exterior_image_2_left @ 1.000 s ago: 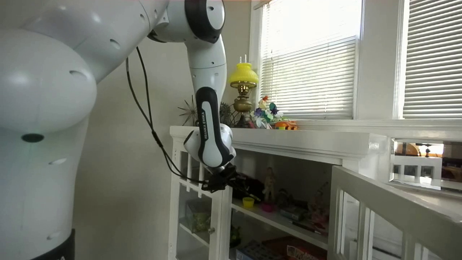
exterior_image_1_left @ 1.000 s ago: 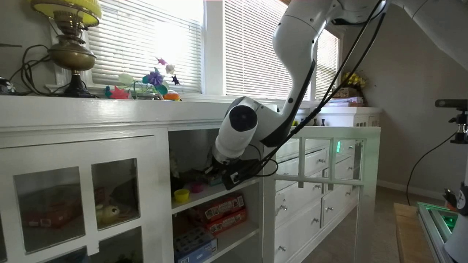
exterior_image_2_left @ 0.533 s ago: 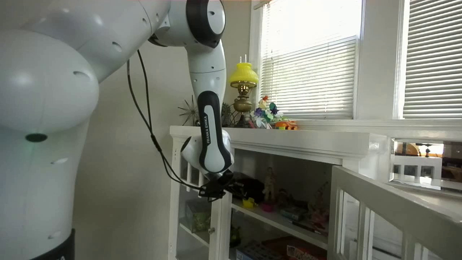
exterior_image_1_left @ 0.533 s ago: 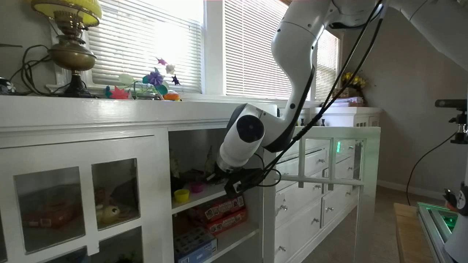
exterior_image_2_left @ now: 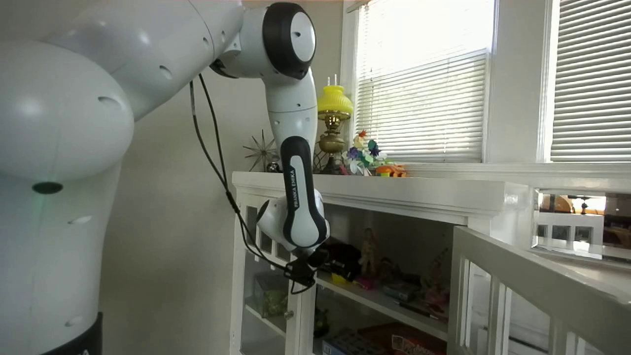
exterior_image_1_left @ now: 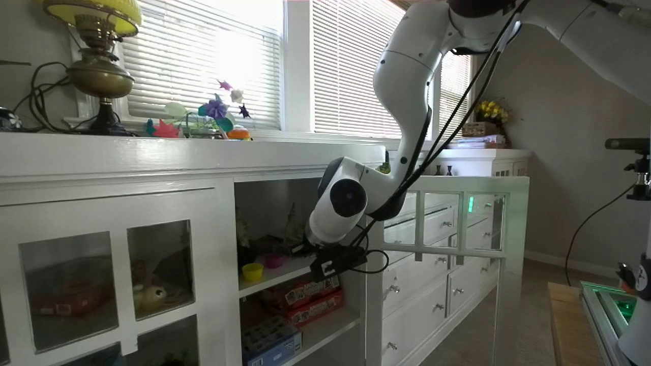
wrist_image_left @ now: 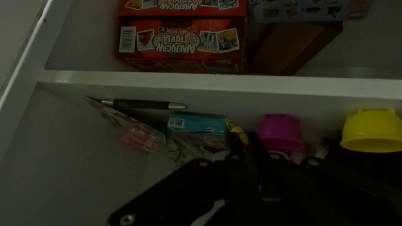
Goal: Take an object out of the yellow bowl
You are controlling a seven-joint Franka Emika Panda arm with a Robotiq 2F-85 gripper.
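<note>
Peering through the wrist view, which is pretty dim, I see my gripper (wrist_image_left: 244, 138) with its jaws drawn in narrow, pinching a yellow crayon-like stick (wrist_image_left: 239, 133) whose end pokes out past them. So the stick is outside the yellow bowl (wrist_image_left: 372, 130), well apart from it, and a pink bowl (wrist_image_left: 280, 133) shows between the two on my feed. Near the stick's end in that view there's a teal box (wrist_image_left: 196, 124) with a barcode on it, but I can't tell whether they touch. Along the same shelf (wrist_image_left: 216, 82) I've got a dark pen (wrist_image_left: 143, 104) with silver ends, plus a flat card (wrist_image_left: 117, 116) with something pinkish on it, too murky to name. In an exterior view the yellow bowl (exterior_image_1_left: 253, 272) stands upright near the shelf's front edge, pink one just beside it. One level down are stacked red trivia boxes (wrist_image_left: 182, 40), lettering upside down on my wrist cam, and a blue box (exterior_image_1_left: 272, 341). Cabinet door (exterior_image_2_left: 530, 276) is swung open. Up on the white cabinet (exterior_image_1_left: 152, 157) sit a brass lamp (exterior_image_1_left: 100, 79) with a yellow shade and some colorful flowers (exterior_image_1_left: 216, 109), and behind those are bright windows with white blinds (exterior_image_1_left: 203, 66)
</note>
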